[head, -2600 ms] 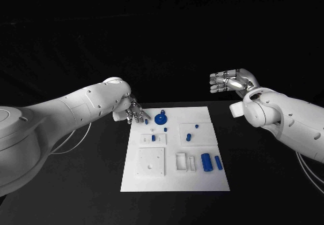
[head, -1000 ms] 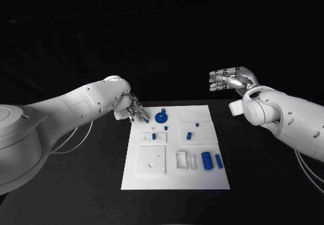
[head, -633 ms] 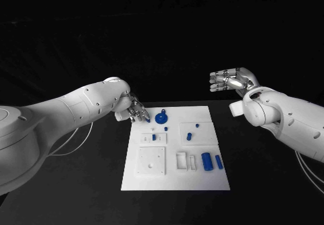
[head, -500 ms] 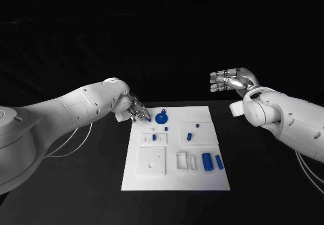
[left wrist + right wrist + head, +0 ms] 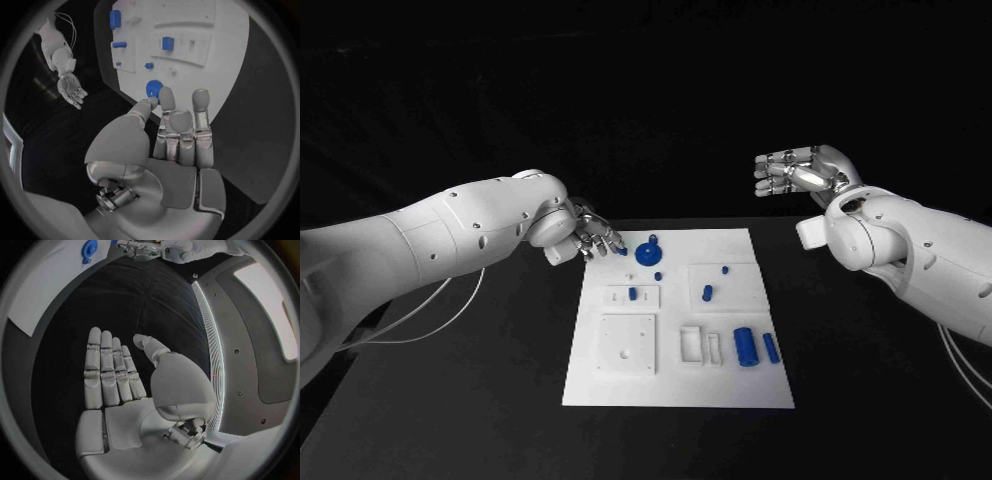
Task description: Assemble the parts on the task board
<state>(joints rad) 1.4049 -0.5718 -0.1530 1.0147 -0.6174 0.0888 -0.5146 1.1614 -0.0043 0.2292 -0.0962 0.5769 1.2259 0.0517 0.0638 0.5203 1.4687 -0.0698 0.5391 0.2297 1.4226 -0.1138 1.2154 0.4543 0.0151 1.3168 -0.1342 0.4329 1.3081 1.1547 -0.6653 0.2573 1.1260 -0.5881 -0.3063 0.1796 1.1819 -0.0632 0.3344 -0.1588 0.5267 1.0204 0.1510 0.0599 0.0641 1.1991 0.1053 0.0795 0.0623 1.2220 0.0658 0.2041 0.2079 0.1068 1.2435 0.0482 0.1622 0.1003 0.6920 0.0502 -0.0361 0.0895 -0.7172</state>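
Left robot hand: the left robot hand [image 5: 593, 238] hovers at the far left corner of the task board [image 5: 679, 385]; its fingers [image 5: 200, 102] are closed on a small blue peg, pinched at the fingertips; its fingertips sit just beside the blue disc.

Right robot hand: the right robot hand [image 5: 796, 172] is raised well apart from the board, beyond its far right corner; hand partly open, fingers side by side, empty.

Blue disc: the round blue disc [image 5: 648, 254] lies on the board just off the left fingertips, on the side toward the right robot hand; it looks like a small, rigid, light plastic part, probably smooth and apt to slide on the white plate; the rim or the small knob at its edge seems the likeliest place to pinch.

Other parts: two blue cylinders [image 5: 746, 345] lie well nearer the robot's body than either robot hand; small blue pegs [image 5: 705, 293] stand between them and the disc; all appear stiff and light, and the cylinders could roll if nudged.

Surface: black surface [image 5: 473, 400] beneath the board.
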